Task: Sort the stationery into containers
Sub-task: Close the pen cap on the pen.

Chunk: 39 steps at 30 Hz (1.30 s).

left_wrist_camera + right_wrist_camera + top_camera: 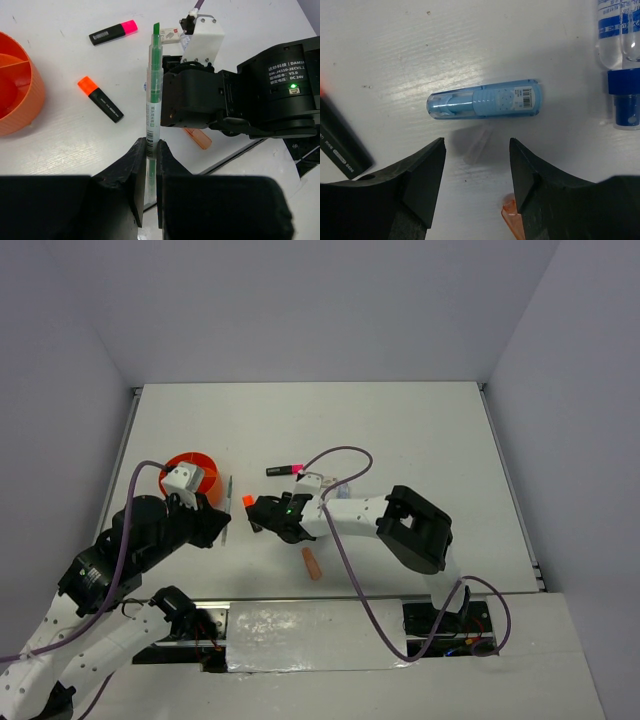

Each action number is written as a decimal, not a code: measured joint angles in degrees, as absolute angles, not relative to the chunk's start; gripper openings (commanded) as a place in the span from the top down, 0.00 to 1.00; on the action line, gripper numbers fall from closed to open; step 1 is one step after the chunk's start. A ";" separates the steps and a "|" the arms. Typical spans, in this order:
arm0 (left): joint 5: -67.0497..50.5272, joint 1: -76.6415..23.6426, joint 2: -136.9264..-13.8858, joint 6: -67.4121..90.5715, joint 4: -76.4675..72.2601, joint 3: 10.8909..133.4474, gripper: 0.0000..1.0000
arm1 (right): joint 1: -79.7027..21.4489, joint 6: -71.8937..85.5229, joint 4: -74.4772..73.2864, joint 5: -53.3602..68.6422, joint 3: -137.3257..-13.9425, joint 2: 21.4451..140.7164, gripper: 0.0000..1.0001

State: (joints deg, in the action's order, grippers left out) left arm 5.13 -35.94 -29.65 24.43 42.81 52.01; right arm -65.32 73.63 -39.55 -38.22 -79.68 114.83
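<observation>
My left gripper (151, 146) is shut on a thin clear pen with a green core (153, 95), held above the table; the pen shows as a thin grey line in the top view (228, 502), right of the round orange tub (190, 472). The tub's divided inside shows in the left wrist view (15, 95). My right gripper (476, 146) is open and empty, just short of a light blue marker (485, 99) lying crosswise on the table. An orange-capped highlighter (100, 99) and a pink-capped highlighter (113, 32) lie on the table.
A clear blue-capped bottle lies at the right gripper's upper right. A peach oblong plastic thing lies near the front edge, its tip by the right finger (512, 220). The right arm (240, 100) is close beside the held pen.
</observation>
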 measured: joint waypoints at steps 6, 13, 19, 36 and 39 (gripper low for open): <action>5.06 -35.94 -29.08 24.71 42.41 52.01 1.00 | -64.82 73.63 -39.57 -37.95 -79.83 115.87 0.45; 5.04 -35.94 -28.99 25.67 42.35 52.01 1.00 | -64.82 73.65 -39.33 -36.82 -79.83 116.36 0.50; 5.06 -35.94 -28.86 25.69 42.35 52.01 1.00 | -64.84 73.45 -39.55 -36.82 -79.81 116.42 0.65; 5.04 -36.07 -27.88 25.71 42.35 51.99 1.00 | -65.12 73.89 -36.36 -37.67 -74.65 113.40 1.00; 4.99 -36.07 -27.88 25.71 42.35 51.99 1.00 | -65.12 73.65 -33.52 -36.97 -71.37 111.15 1.00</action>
